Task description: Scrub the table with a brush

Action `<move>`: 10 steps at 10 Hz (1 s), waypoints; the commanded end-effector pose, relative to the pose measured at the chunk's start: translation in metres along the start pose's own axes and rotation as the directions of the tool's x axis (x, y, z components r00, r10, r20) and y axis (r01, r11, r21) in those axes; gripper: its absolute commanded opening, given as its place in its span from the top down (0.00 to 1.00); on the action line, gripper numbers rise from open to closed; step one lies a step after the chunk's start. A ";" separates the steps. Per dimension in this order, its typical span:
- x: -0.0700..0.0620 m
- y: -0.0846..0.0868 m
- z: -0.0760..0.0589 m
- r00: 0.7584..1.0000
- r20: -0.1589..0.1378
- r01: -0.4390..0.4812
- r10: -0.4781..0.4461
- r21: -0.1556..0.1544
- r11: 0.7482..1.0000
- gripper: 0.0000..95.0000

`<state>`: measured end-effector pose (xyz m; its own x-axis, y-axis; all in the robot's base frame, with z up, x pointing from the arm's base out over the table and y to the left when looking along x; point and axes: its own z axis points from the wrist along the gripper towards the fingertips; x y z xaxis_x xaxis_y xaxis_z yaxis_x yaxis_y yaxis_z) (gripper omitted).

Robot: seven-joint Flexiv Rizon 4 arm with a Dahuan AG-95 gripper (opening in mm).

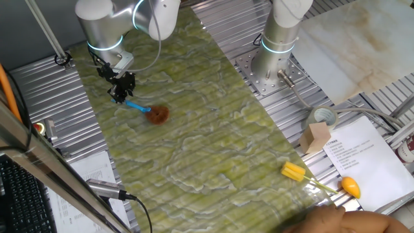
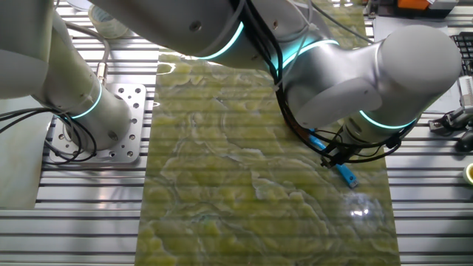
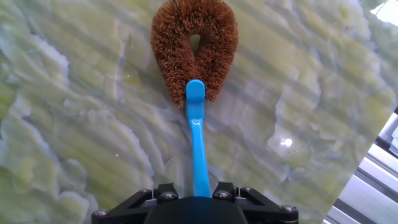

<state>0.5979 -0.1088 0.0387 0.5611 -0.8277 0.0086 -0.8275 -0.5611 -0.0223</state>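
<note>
The brush [image 1: 150, 112] has a thin bright-blue handle and a round brown-orange bristle head [image 3: 194, 45]. Its head rests on the table [image 1: 194, 129], the green-yellow marbled surface, toward the left side. My gripper [image 1: 120, 96] is shut around the middle of the blue handle [image 3: 199, 155]. In the hand view the handle runs from between my jaws up to the head. In the other fixed view only a piece of the blue handle [image 2: 345, 174] shows below the arm; the head is hidden by the arm.
A second arm's base [image 1: 275, 55] stands on a metal plate at the table's right edge. A yellow-headed tool with an orange end [image 1: 320, 179], a tape roll [image 1: 321, 118], a small box and papers lie at the right. Ribbed metal flanks the table.
</note>
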 end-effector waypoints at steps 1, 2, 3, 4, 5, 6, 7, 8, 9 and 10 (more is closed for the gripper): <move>0.000 0.000 0.000 1.000 0.000 -0.001 0.001 0.000 1.000 0.60; 0.000 0.000 0.000 1.000 0.000 -0.001 0.001 0.000 1.000 0.60; 0.000 0.000 0.000 1.000 0.000 -0.001 0.001 0.000 1.000 0.60; 0.000 0.000 0.000 1.000 0.000 -0.001 0.001 0.000 1.000 0.60; 0.000 0.000 0.000 1.000 0.000 -0.001 0.001 0.000 1.000 0.60; 0.000 0.000 0.000 1.000 0.000 -0.001 0.001 0.000 1.000 0.60; -0.007 0.011 -0.026 0.999 0.034 -0.016 0.015 0.030 0.999 0.80; -0.007 0.010 -0.026 0.999 0.041 -0.017 0.016 0.029 0.999 0.80; -0.007 0.010 -0.026 0.999 0.040 -0.017 0.016 0.029 0.999 0.80; -0.007 0.010 -0.026 0.999 0.035 -0.018 0.017 0.029 0.999 0.80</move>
<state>0.5781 -0.1086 0.0702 0.5475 -0.8361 -0.0333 -0.8363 -0.5455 -0.0552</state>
